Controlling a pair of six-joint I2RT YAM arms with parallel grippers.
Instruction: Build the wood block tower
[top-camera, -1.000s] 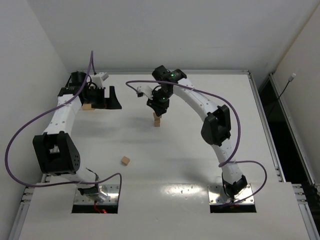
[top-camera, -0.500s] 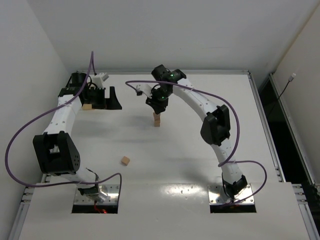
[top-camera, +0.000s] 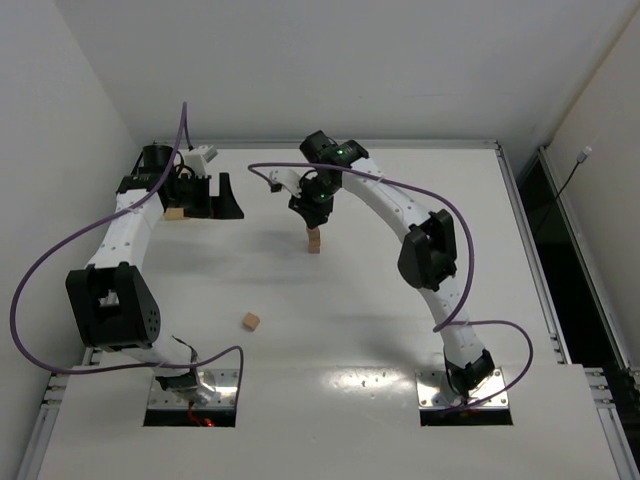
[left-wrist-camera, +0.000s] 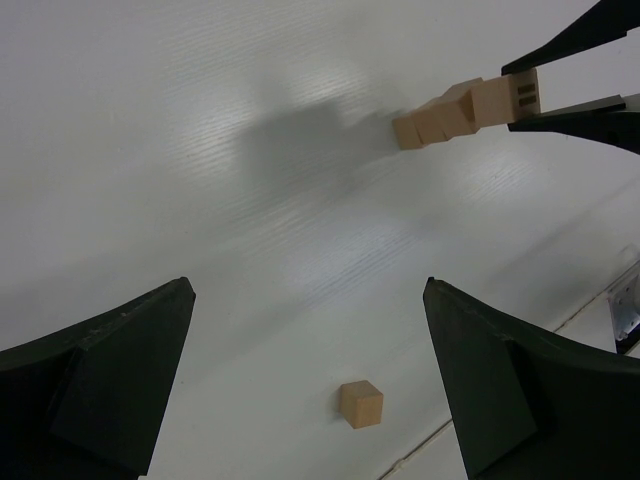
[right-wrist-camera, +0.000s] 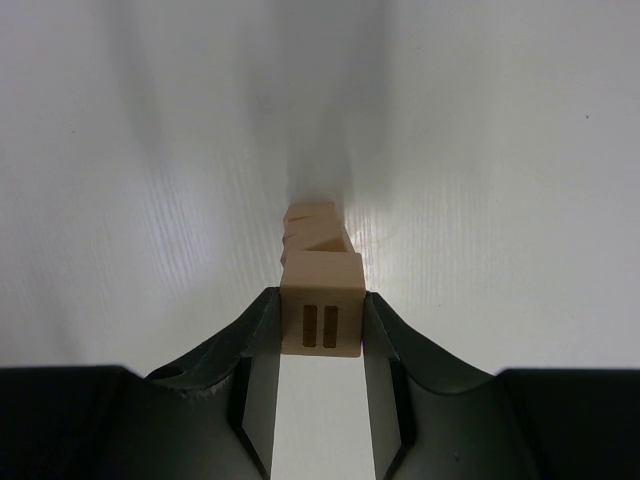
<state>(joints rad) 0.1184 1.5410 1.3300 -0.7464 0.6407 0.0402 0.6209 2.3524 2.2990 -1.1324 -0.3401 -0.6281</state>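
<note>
The wood block tower (top-camera: 314, 241) stands as a thin column of tan cubes mid-table, also seen in the left wrist view (left-wrist-camera: 432, 124) and from above in the right wrist view (right-wrist-camera: 314, 228). My right gripper (top-camera: 313, 207) (right-wrist-camera: 321, 322) hangs right over it, shut on a tan cube (right-wrist-camera: 321, 316) with two dark slots on its face. That cube (left-wrist-camera: 508, 95) sits at the column's top end. My left gripper (top-camera: 215, 200) (left-wrist-camera: 308, 300) is wide open at the far left with nothing between its fingers.
A loose cube (top-camera: 251, 321) (left-wrist-camera: 360, 404) lies on the white table nearer the arm bases. Another cube (top-camera: 176, 213) lies beside the left arm's wrist. The table's raised rim (top-camera: 515, 200) runs along the right side.
The right gripper with its cube has shifted slightly left and toward the far side above the column. The left arm and the loose cubes have not moved.
</note>
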